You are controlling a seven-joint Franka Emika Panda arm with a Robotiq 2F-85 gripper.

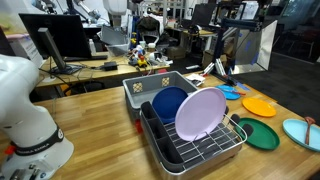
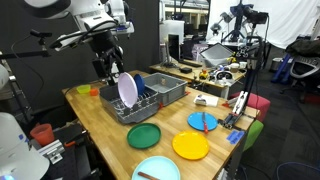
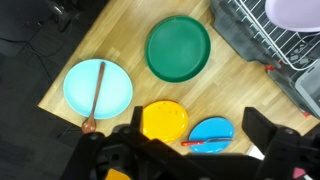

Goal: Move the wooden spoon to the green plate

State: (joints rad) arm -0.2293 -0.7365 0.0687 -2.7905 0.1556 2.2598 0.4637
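**Pincer aloft, spoon not yet picked up**

Wrist view: the pincer [image 3: 190, 160] has its jaws apart and empty. The spoon [image 3: 95, 92] lies on the teal plate [image 3: 70, 85] at 9 o'clock, and the green plate [image 3: 178, 48] sits at 12. I'd come down across mid-handle, clear of the orange plate [image 3: 163, 122] beside it. In an exterior view the pincer hangs by the rack [image 2: 135, 108], well apart from the plates.

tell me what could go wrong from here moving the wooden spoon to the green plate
1. The wooden spoon lies flat on the pale blue plate, so the open gripper may scrape or shove that plate instead of gripping the slim handle.
2. The green plate sits close to the dish rack; a carried spoon might knock against it.
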